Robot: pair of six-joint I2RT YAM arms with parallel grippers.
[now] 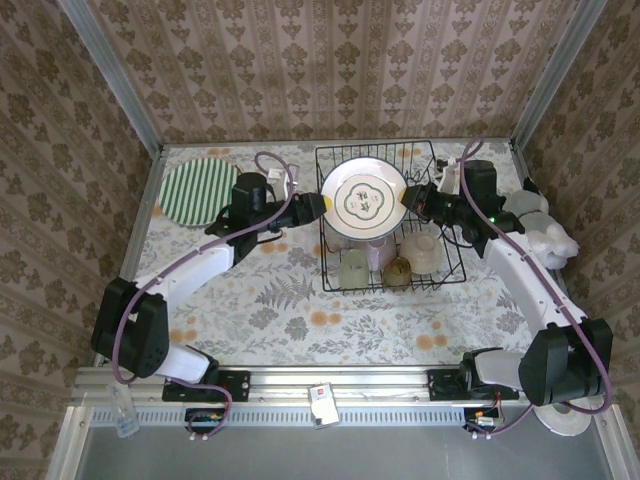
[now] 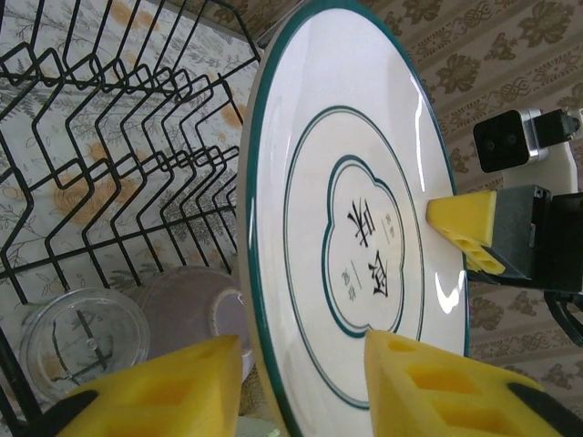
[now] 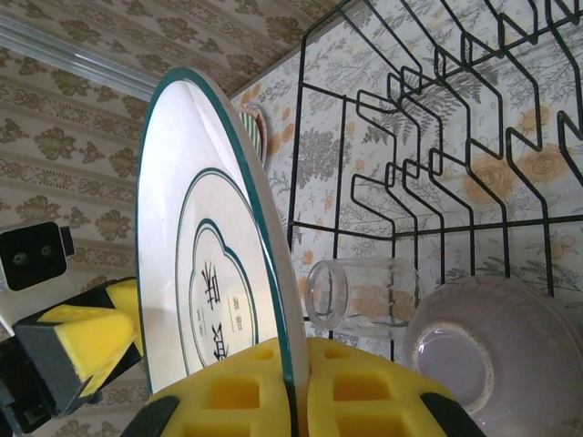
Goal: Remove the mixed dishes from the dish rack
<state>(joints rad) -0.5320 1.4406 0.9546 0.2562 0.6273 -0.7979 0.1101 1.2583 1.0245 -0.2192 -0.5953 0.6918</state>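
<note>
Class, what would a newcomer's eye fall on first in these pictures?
A white green-rimmed plate faces up over the far half of the black rack, the right gripper clamped on its rim and the left gripper straddling the opposite rim. A green-striped plate lies flat at the table's far left.

Damask-papered walls, floral tablecloth

Lighting is bright and even, with soft shadows only. Glare streaks the plate near its right rim, and my yellow pads below it are blurred.
</note>
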